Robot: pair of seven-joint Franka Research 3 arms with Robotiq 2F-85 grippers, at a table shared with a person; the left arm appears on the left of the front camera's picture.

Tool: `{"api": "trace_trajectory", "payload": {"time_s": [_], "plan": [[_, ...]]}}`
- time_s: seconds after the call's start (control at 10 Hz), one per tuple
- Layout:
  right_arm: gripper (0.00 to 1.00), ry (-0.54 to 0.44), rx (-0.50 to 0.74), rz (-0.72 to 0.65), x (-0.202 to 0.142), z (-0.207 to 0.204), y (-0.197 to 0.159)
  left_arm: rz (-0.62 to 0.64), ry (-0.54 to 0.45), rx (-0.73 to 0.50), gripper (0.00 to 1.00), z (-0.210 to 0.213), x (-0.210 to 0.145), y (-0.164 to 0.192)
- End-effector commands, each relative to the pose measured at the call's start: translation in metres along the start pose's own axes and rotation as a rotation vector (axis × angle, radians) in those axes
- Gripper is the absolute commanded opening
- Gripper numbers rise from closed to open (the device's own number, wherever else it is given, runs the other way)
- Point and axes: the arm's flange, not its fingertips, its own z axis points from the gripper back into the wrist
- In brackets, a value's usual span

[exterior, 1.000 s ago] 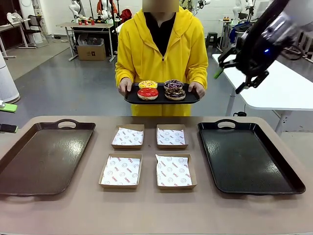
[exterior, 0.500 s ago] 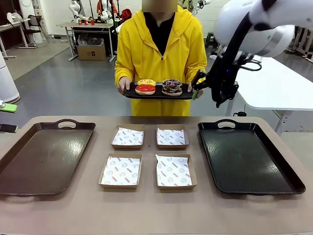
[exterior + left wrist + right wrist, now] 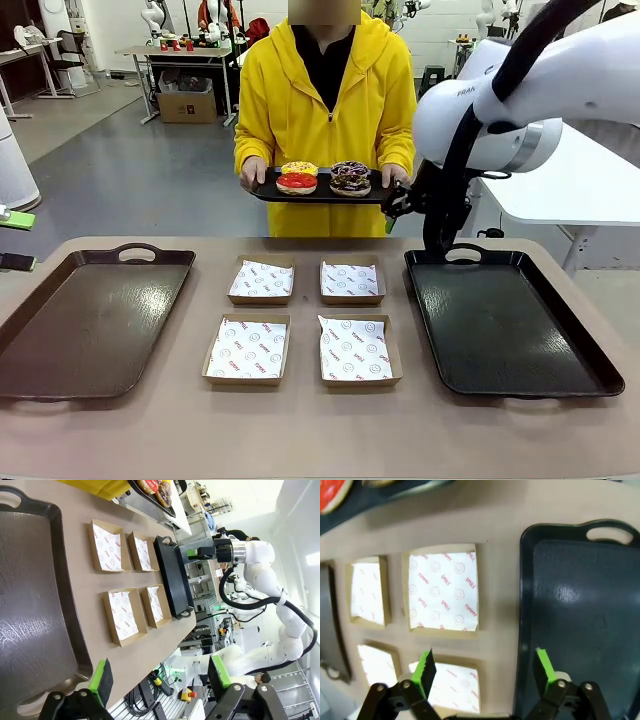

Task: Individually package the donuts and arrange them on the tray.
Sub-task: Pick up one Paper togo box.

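Observation:
Across the table, a person holds a small black serving tray [image 3: 262, 193] carrying the donuts: yellow [image 3: 299, 168], red [image 3: 297, 182], purple [image 3: 350, 169] and chocolate [image 3: 350, 186]. My right gripper [image 3: 396, 206] hangs open just off the right end of that held tray, above the table's far edge. In the right wrist view its fingers [image 3: 485, 667] spread wide with nothing between them, over a paper-lined box [image 3: 442, 590] and the black tray [image 3: 580, 605]; the red donut [image 3: 332, 490] peeks in at the top left. My left gripper [image 3: 160, 677] is open over the table's left side.
Four shallow paper-lined cardboard boxes [image 3: 262, 280] [image 3: 351, 281] [image 3: 247, 348] [image 3: 358, 350] sit in a square at the table's middle. A brown tray [image 3: 90, 320] lies at the left and a black tray [image 3: 510, 325] at the right, both bare.
My right arm has swung down and to the left from the upper right, ending beside the held tray. The person has lifted that tray slightly.

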Motion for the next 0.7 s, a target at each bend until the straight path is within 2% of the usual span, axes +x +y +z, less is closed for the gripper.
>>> {"api": "trace_trajectory", "payload": {"time_s": [0.0,0.1,0.6], "plan": [[1.0,0.029,0.136,0.103,-0.026,0.017,-0.004,-0.001,-0.004,-0.006,1.0,0.001,0.0,0.0],[1.0,0.0,0.0,0.0,0.0,0.0,0.0,-0.001,-0.004,-0.006,1.0,0.001,0.0,0.0],[1.0,0.0,0.0,0.0,0.0,0.0,0.0,-0.001,-0.004,-0.006,1.0,0.001,0.0,0.0]]}}
